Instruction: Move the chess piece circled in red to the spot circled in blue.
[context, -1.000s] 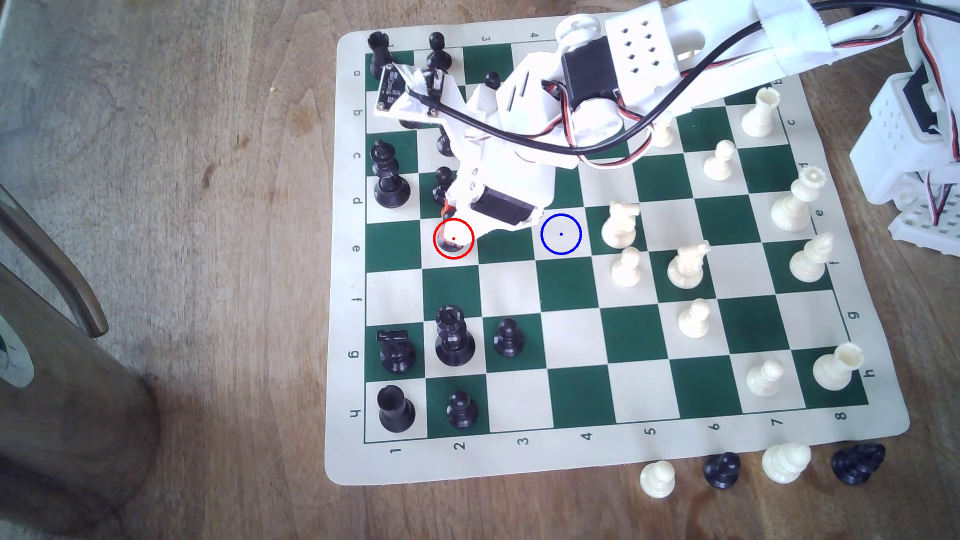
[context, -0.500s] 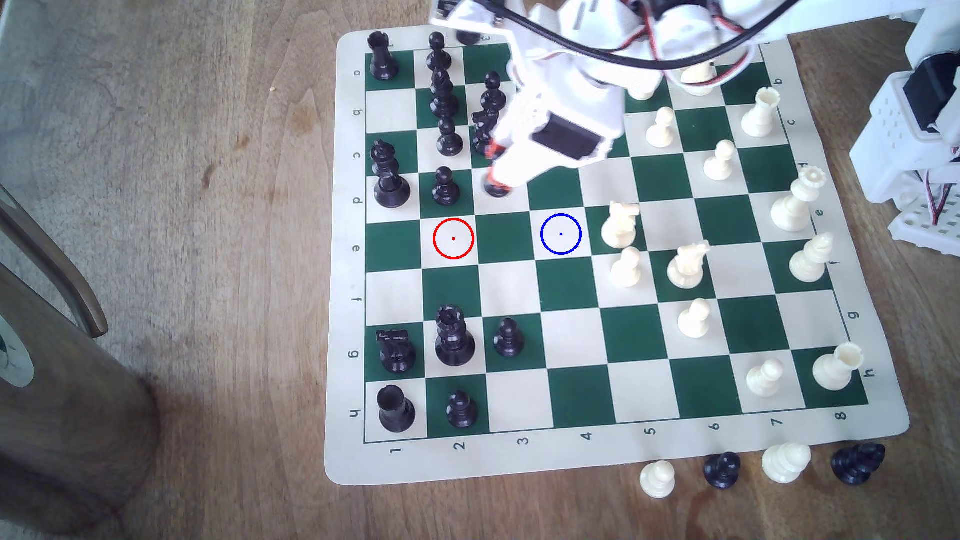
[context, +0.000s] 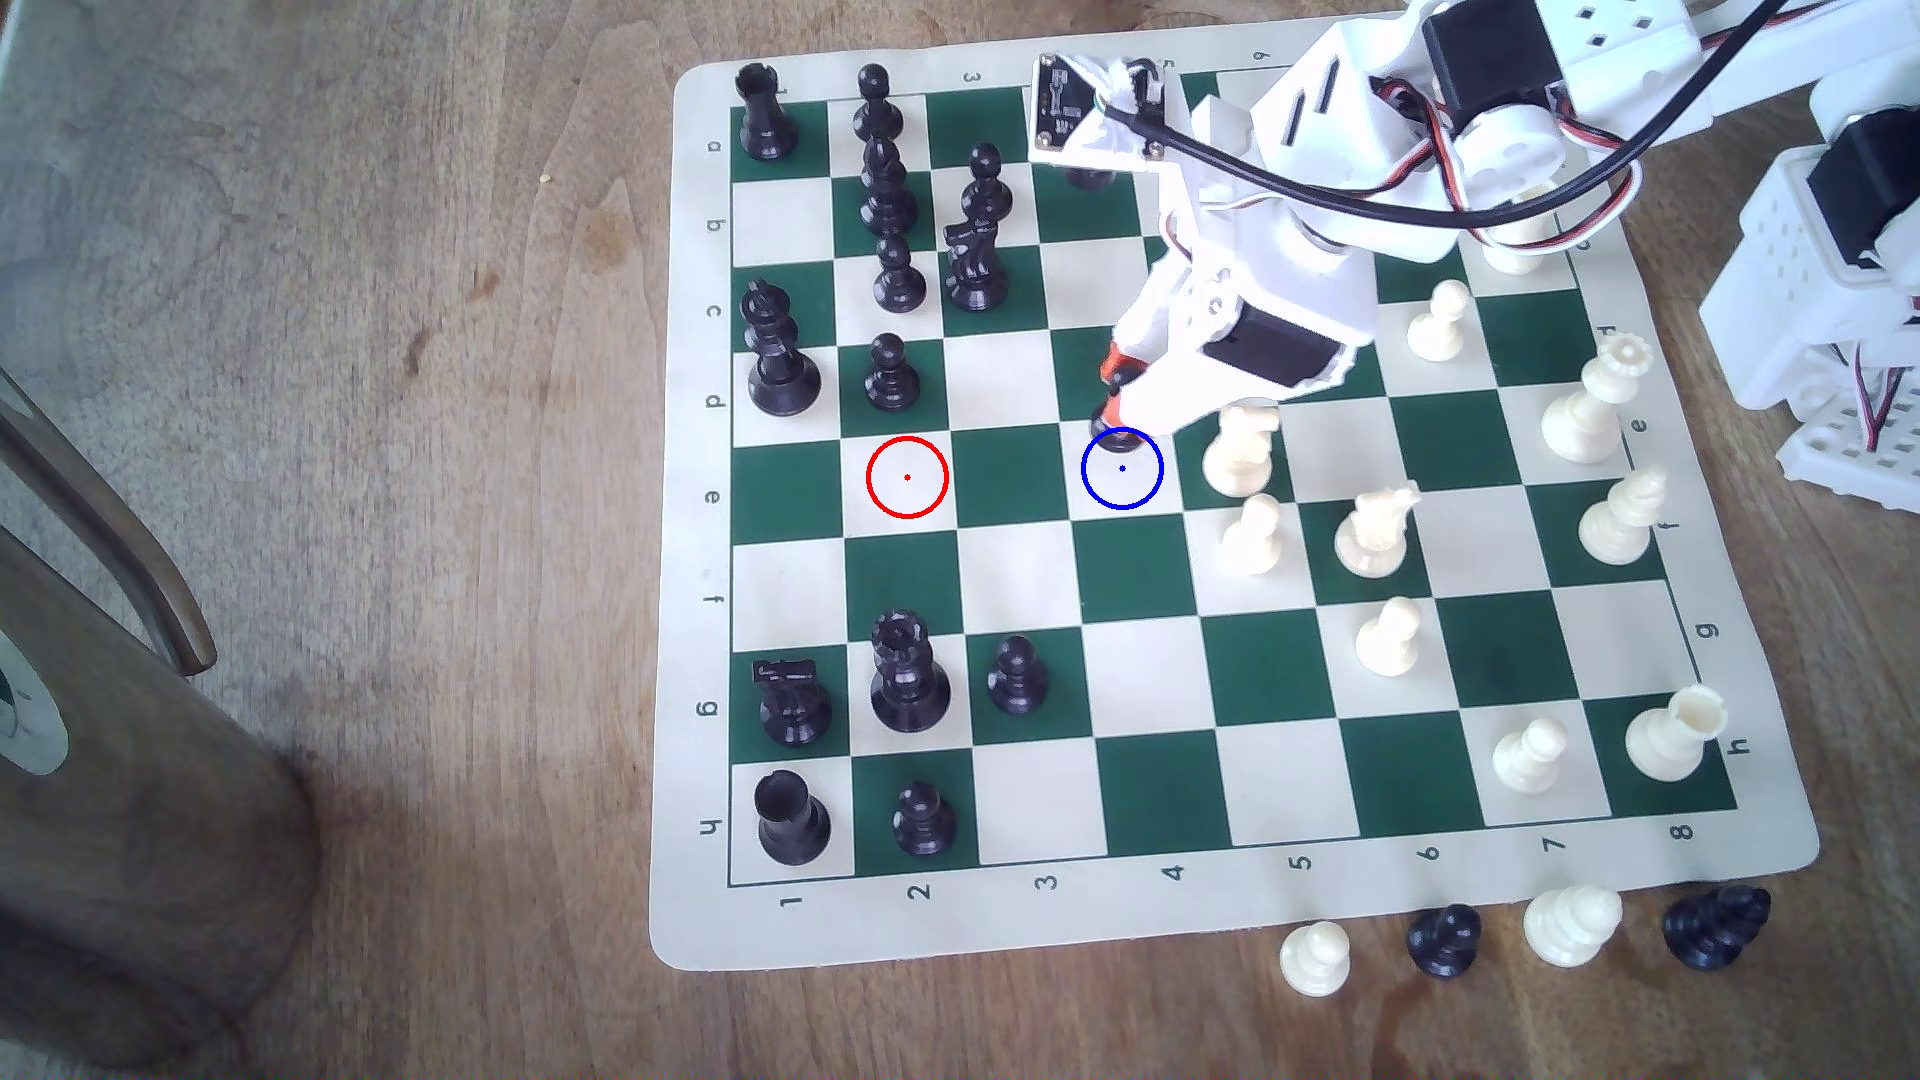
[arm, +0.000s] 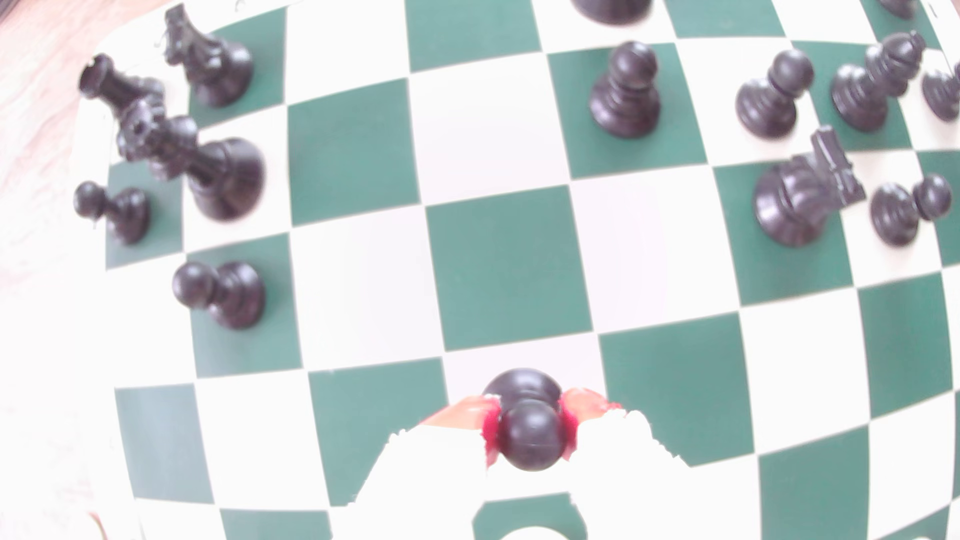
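1. Four captured pieces (context: 1444, 940), two cream and two black, stand in a row on the wooden counter (context: 416, 415) beside the board's near edge in the exterior view, evidently set aside out of play.
2. The tool (arm: 529, 423) clamps the black pawn (arm: 527, 433) by its round head between red pads (arm: 574, 410), a high grip that leaves the base free to land.
3. The pawn's base sits at the upper rim of the blue-ringed square (context: 1127, 478), not yet centred; contact with the board (context: 1143, 675) cannot be told.
4. The red-ringed square (context: 907, 477) lies vacant, well apart.
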